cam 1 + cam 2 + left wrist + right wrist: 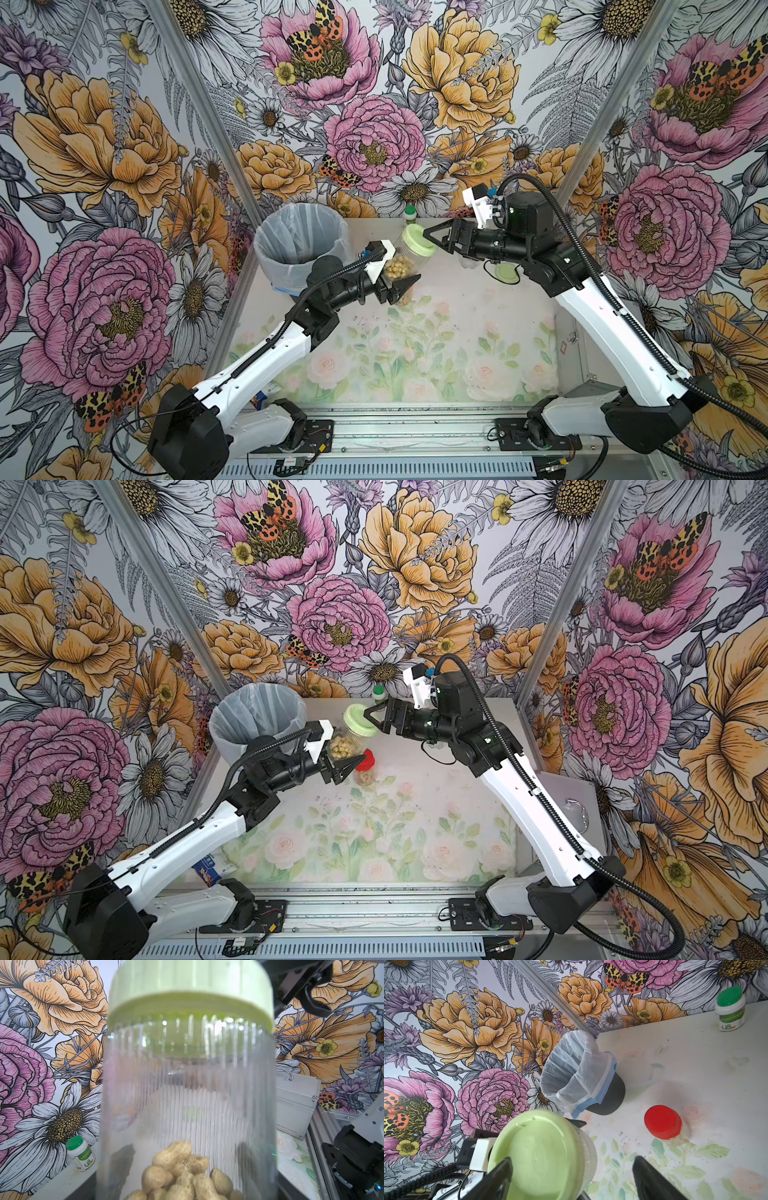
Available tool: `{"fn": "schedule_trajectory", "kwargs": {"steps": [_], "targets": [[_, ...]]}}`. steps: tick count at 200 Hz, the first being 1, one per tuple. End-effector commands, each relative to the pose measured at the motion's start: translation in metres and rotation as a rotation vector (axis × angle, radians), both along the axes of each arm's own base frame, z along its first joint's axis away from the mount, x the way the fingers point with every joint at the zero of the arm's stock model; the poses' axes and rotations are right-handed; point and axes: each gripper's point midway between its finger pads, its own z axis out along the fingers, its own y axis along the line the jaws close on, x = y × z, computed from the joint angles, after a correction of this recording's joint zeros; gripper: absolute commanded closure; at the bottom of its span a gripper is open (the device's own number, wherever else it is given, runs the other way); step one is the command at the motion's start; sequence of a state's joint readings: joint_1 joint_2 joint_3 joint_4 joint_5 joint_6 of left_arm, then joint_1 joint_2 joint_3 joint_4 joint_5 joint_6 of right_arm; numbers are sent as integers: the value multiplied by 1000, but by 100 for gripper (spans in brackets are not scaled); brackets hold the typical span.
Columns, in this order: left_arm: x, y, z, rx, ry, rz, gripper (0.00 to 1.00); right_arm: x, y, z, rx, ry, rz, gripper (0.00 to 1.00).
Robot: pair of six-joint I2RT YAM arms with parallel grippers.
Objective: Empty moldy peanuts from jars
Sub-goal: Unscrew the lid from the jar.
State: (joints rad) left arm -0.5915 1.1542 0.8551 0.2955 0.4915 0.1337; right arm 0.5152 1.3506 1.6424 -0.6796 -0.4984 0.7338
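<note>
My left gripper (400,279) is shut on a ribbed clear jar (187,1084) with a pale green lid (417,243), held tilted above the table beside the bin. Moldy peanuts (182,1174) lie heaped at the jar's bottom, between the left fingers. My right gripper (573,1160) is open at the lid (542,1151): one finger crosses the lid's face, while the other stands clear of the jar's side. A narrower jar with a red lid (365,760) stands on the table just beyond the left gripper, with peanuts inside it.
A bin (301,245) lined with a white bag stands at the back left. At the back wall is a small white bottle with a green cap (410,214). A loose pale green lid (505,272) lies under the right arm. A metal case (569,796) sits at the right edge.
</note>
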Motion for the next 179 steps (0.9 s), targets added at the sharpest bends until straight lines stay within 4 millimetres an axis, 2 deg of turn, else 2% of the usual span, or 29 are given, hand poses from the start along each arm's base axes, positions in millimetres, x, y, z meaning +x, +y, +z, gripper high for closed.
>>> {"fn": "schedule_trajectory", "kwargs": {"steps": [1, 101, 179], "targets": [[-3, -2, 22, -38, -82, -11, 78, -3, 2, 24, 28, -56, 3, 9], [-1, -6, 19, -27, -72, -17, 78, -1, 8, 11, -34, -61, -7, 7], [1, -9, 16, -17, -64, -20, 78, -4, 17, 10, -70, -79, 12, 6]]}}
